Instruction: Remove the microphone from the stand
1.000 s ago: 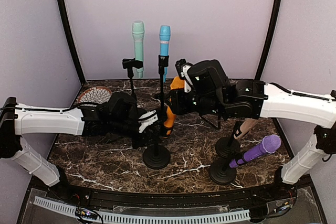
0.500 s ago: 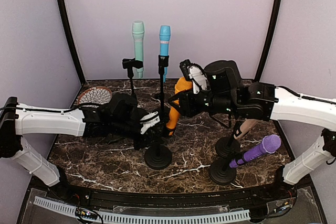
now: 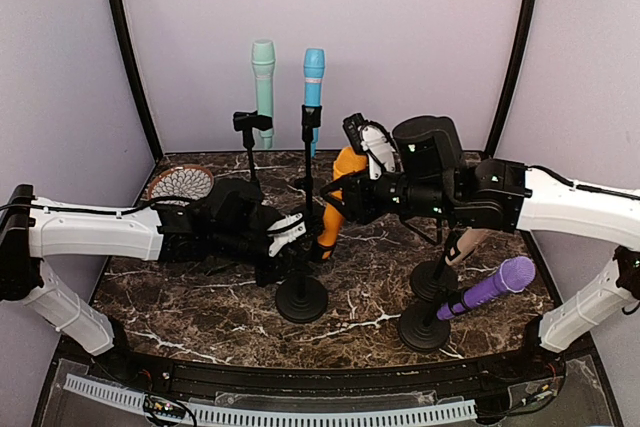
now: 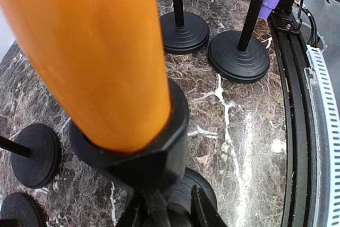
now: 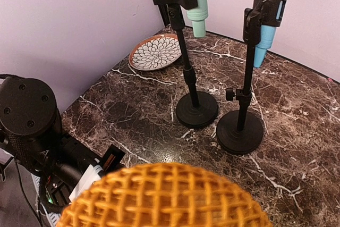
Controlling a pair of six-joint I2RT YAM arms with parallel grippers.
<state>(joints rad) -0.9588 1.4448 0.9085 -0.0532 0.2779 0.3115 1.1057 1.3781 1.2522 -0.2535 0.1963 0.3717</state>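
Mic (image 3: pixel 335 202) and clip (image 4: pixel 143 158) share one slanted line, and the pull has to follow it. The orange body leans with its tail down and forward in the clip and its mesh head (image 5: pixel 164 198) up, back and to the right. In the left wrist view the body sits seated in the black ring, so it is not yet out. Its stand (image 3: pixel 301 299) is the front one, with its round base on the table (image 3: pixel 200 297) near the middle.

Nearer to the mic's upper end is the right gripper (image 3: pixel 352 190), closed on the body just below the head. Its fingers are hidden, but the head fills the bottom of its own camera view. Low from the left comes the left gripper (image 3: pixel 288 243), fingers pressed on the stand's post just under the clip, as far as the dark shapes at the bottom of its view show. It looks set to hold the stand down.

By my judgement, the mic should leave up and back-right along its own axis, not sideways, or the clip will drag the stand with it. Room is fair above and tighter around. The blue mic's post (image 3: pixel 307 162) stands just left of the head, and the purple mic (image 3: pixel 495 287) sits near on the right. The plate (image 3: pixel 180 182) is well apart at back left.
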